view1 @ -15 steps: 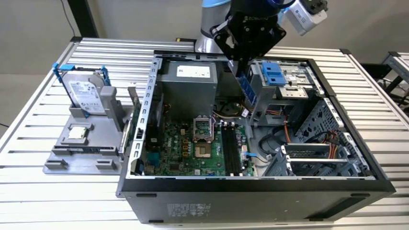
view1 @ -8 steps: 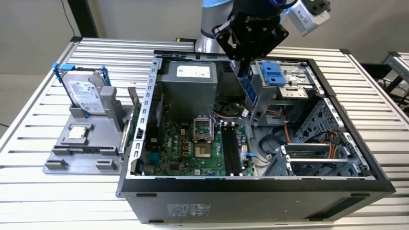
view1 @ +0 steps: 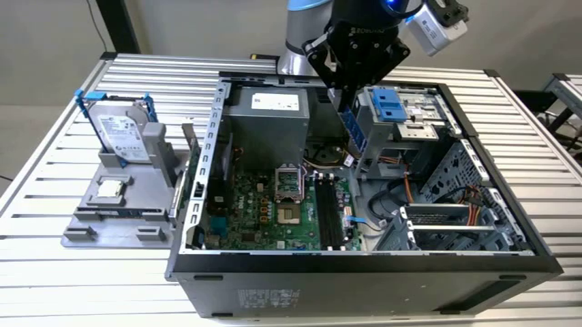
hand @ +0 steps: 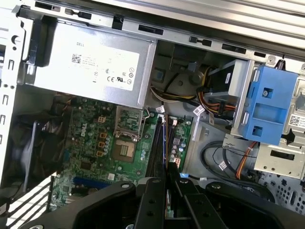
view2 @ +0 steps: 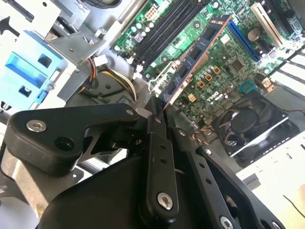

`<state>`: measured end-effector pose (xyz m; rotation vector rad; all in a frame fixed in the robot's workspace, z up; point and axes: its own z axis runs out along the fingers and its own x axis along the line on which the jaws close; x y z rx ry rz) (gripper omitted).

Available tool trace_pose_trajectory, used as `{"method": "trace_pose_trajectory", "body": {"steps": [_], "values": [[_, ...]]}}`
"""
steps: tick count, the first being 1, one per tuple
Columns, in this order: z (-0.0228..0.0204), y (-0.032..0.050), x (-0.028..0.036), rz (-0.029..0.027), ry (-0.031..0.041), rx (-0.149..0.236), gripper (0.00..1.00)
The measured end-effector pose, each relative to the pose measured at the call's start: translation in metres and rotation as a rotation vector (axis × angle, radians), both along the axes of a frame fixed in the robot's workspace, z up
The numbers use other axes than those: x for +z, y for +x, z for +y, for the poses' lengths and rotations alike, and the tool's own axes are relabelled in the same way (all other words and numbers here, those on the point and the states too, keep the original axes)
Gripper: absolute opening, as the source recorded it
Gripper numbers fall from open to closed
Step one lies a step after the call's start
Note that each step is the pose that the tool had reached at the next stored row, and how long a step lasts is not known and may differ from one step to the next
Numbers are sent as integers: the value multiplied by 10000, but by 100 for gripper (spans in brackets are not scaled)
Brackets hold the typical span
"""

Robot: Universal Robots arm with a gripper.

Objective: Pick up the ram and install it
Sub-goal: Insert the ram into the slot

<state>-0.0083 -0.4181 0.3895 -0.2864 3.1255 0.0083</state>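
Note:
My gripper (view1: 344, 92) hangs over the open computer case (view1: 364, 262), shut on the ram. The ram (view1: 353, 131) is a long blue-green stick that points down from the fingers toward the motherboard (view1: 264, 211). It is still above the black memory slots (view1: 328, 212) and apart from them. In the second wrist view the ram (view2: 196, 55) reaches out from the gripper (view2: 156, 112) with its dark chips showing, alongside the slots (view2: 167, 28). In the first wrist view the ram (hand: 165, 143) is edge-on, lined up over the slots (hand: 155, 143) ahead of the gripper (hand: 167, 183).
A silver hard drive in a blue frame (view1: 123, 133) and a small square chip (view1: 111, 189) sit on a grey stand at the exterior view's left. Inside the case are the power supply (view1: 268, 112), a blue drive bracket (view1: 391, 105), cables (view1: 409, 191) and a fan (view2: 248, 125).

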Motion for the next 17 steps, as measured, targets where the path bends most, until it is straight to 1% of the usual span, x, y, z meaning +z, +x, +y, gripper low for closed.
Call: {"method": "trace_pose_trajectory", "body": {"steps": [3, 7, 11, 17], "values": [[0, 2, -18, 0, 0, -51, 0], [0, 11, -50, 1, -1, -289, 0], [0, 22, -68, 4, 1, -420, 0], [0, 43, -98, 32, -1, -685, 0]]}}
